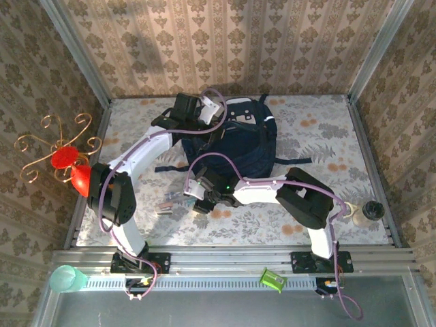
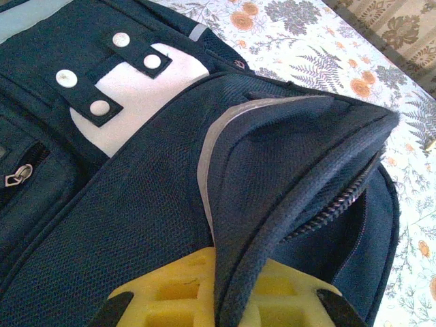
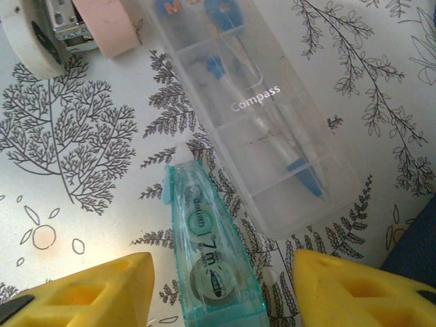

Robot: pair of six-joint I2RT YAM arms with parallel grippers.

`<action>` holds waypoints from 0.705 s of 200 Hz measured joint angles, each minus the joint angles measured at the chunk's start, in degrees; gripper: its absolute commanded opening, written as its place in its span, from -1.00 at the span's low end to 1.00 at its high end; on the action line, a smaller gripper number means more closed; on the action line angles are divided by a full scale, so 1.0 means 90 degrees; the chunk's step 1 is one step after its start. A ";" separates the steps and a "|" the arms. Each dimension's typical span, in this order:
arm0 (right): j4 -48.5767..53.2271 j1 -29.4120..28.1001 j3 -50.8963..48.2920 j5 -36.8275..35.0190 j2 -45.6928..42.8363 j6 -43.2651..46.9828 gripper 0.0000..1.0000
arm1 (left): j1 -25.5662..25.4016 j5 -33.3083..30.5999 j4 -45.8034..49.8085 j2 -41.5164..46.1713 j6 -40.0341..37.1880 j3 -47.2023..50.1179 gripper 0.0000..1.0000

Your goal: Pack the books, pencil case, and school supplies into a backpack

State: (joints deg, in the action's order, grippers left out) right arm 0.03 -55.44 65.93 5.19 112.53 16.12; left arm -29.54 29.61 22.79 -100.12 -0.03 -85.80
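The dark navy backpack (image 1: 235, 146) lies in the middle of the table. My left gripper (image 1: 210, 109) is at its far end, shut on the zip-edged flap (image 2: 286, 225) and holding it up. My right gripper (image 3: 225, 272) hangs open just in front of the backpack's near end. A teal correction-tape dispenser (image 3: 211, 252) lies on the table between its yellow fingers (image 3: 102, 289), clear of both. Beyond it lies a clear compass case (image 3: 252, 102) with a blue-tipped compass inside. A pale pink rounded end (image 3: 105, 27) shows at the top left; I cannot tell if it is the pencil case. The books are out of view.
A white roll with a metal part (image 3: 37, 34) lies beside the pink end. A red ornament on gold wire (image 1: 68, 163) stands off the table's left edge, a dark jar (image 1: 371, 210) at the right edge. A green cup (image 1: 65, 278) sits on the front rail.
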 measured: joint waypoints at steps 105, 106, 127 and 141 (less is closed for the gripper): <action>-0.0007 0.0036 -0.0153 0.0330 0.0002 -0.0192 -0.65 | 0.0000 0.0007 -0.0005 0.0000 -0.0019 0.0000 -0.99; -0.0007 0.0036 -0.0158 0.0330 0.0002 -0.0194 -0.65 | 0.0000 0.0005 -0.0005 0.0000 -0.0019 0.0000 -1.00; 0.0153 0.0036 -0.0325 0.0435 -0.0202 -0.0240 -0.69 | 0.0000 0.0007 -0.0007 0.0000 -0.0019 0.0002 -0.99; 0.0291 0.0036 -0.0515 0.0554 -0.0452 -0.0318 -0.69 | 0.0000 0.0007 -0.0012 0.0000 -0.0019 0.0002 -0.99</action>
State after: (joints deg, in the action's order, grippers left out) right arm 2.66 -55.11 61.30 10.17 108.47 13.26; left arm -29.54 29.67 22.68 -100.12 -0.21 -85.78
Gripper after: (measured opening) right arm 0.283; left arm 0.082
